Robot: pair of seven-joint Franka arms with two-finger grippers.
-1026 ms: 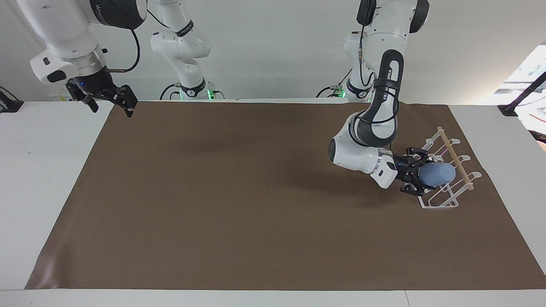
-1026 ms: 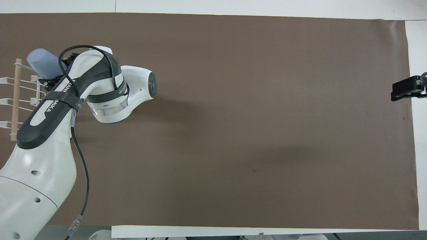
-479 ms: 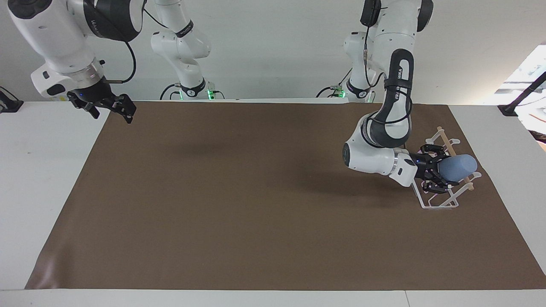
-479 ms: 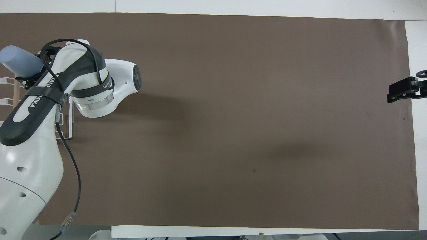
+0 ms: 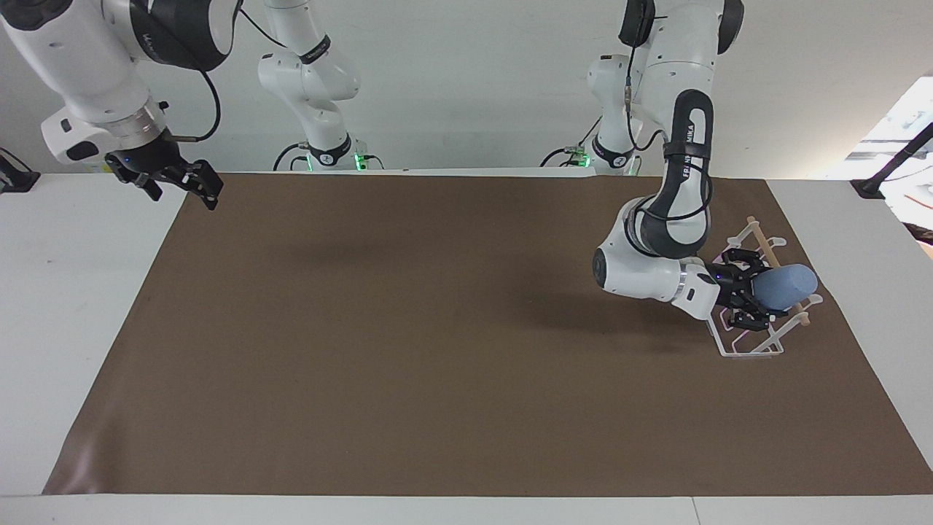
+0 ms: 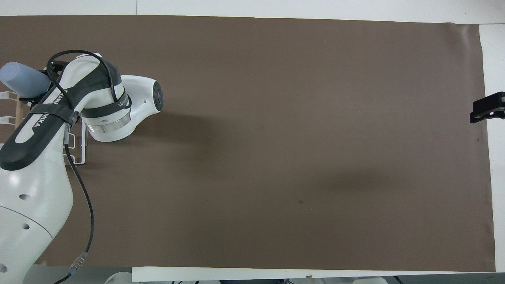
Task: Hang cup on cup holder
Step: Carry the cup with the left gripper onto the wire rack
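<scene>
The light-blue cup (image 5: 789,285) (image 6: 23,79) lies on its side in the air over the cup holder (image 5: 758,344) (image 6: 79,150), a white wire rack with a thin wooden rod (image 5: 758,235) across its top. My left gripper (image 5: 754,292) (image 6: 39,88) is shut on the cup near its rim, the base pointing toward the table's end. Whether the cup rests on a prong is hidden by the gripper. My right gripper (image 5: 182,182) (image 6: 487,111) hangs open and empty above the mat's edge at the right arm's end.
A brown mat (image 5: 437,350) (image 6: 276,138) covers most of the white table (image 5: 73,292). The rack stands near the mat's edge at the left arm's end. The left arm (image 6: 98,106) hides much of the rack from above.
The left gripper carried the cup from beside the rack to over it, toward the table's end, and is still moving. The right gripper drifted back toward its end of the table.
</scene>
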